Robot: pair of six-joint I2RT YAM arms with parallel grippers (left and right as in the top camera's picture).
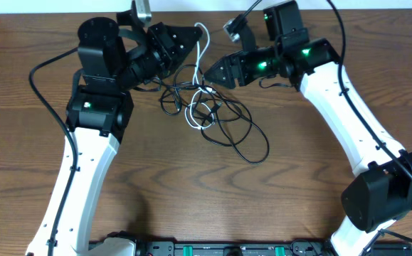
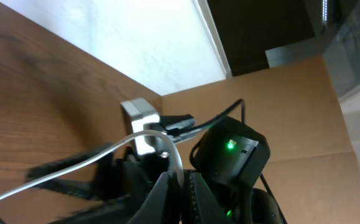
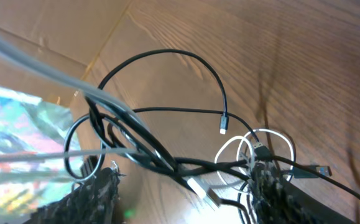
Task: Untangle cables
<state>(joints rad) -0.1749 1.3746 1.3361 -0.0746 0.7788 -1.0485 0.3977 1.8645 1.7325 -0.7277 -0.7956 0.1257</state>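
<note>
Cannot count the black cords [image 3: 139,140] inside the knot [image 1: 207,105] hanging in the air [image 1: 319,206], with too many crossings; can pick out only 3 plug ends in the right wrist view; cannot identify 1 blurred pale strand sweeping across that view's near foreground. Cannot follow the white cord [image 1: 206,39] past the left gripper [image 1: 191,34] from overhead, its upper end being hidden there.

See the left arm folded toward the far middle of the table, wrist turned right, jaws pinched tight on the white cord [image 2: 92,155] in its own camera, with the left gripper [image 2: 181,186] cut off at the bottom edge. See the right arm stretched from the near right corner, wrist pointing left, with the right gripper [image 1: 207,71] at the knot's upper edge; find its fingers [image 3: 96,196] spread apart, several black strands running between them, none clamped.

Count 2 arms, 2 grippers, 1 white cord, 1 knot hanging above the table between the arms.
</note>
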